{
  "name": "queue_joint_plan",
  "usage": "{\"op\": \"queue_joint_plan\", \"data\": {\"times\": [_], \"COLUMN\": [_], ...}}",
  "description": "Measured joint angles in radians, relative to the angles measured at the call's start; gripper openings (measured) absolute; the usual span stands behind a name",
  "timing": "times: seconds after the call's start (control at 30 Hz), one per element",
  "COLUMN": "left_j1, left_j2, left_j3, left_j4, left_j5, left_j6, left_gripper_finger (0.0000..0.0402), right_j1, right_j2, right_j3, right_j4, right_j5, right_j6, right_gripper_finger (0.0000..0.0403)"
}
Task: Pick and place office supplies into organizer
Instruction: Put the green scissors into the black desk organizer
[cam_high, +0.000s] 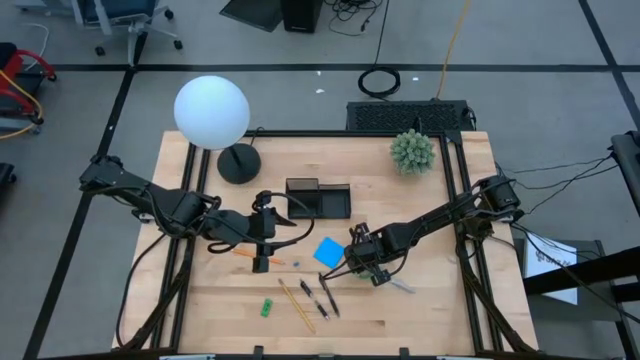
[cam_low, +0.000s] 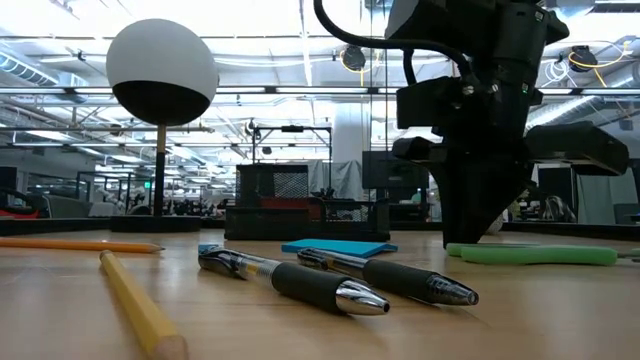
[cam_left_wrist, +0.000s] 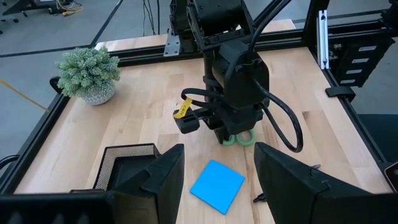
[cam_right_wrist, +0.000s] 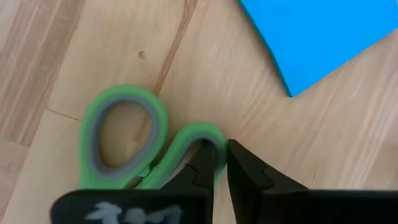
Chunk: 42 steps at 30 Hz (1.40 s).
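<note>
Closest to the low camera lies a yellow pencil (cam_low: 135, 305), angled across the boards, with two dark pens (cam_low: 340, 280) side by side just behind it; all of them sit on the near side of the blue sticky pad (cam_high: 328, 251), loose and waiting their turn. Beyond the pad stands the organizer (cam_high: 318, 199), a black mesh tray, nothing yet visible in its compartments as far as I can tell. An orange pencil (cam_high: 248, 255) and a small green eraser piece (cam_high: 267, 307) lie off to the pad's other side.

Right beside the pad, the right gripper (cam_right_wrist: 219, 163) stands straight down over the green-handled scissors (cam_right_wrist: 134, 146), its fingers pressed together on one handle loop; the scissors are flat on the table, so I judge this the moment of taking hold before any lift.

Over by the organizer the left gripper (cam_left_wrist: 217, 177) hangs half open, holding nothing, looking across the pad at its partner, seemingly kept clear so the two arms don't crowd
</note>
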Motion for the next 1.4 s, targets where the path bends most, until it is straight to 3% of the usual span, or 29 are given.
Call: {"op": "queue_joint_plan", "data": {"times": [0.63, 0.77, 1.17, 1.4], "left_j1": [0.001, 0.001, -0.017, -0.069], "left_j2": [0.0, -0.002, -0.036, -0.059], "left_j3": [0.0, 0.0, -0.001, -0.001], "left_j4": [0.006, 0.007, 0.008, -0.006], "left_j5": [-0.028, -0.085, -0.185, -0.28], "left_j6": [0.001, 0.002, 0.006, 0.009], "left_gripper_finger": [0.0195, 0.0195, 0.0195, 0.0195], "right_j1": [-0.062, -0.085, -0.118, -0.12], "right_j2": [-0.145, -0.178, -0.255, -0.261], "right_j3": [-0.003, -0.003, -0.002, -0.001], "right_j4": [0.008, 0.016, 0.146, 0.215], "right_j5": [0.036, 0.04, 0.122, 0.265], "right_j6": [-0.005, -0.013, -0.093, -0.159], "right_gripper_finger": [0.0014, 0.0014, 0.0014, 0.0014]}}
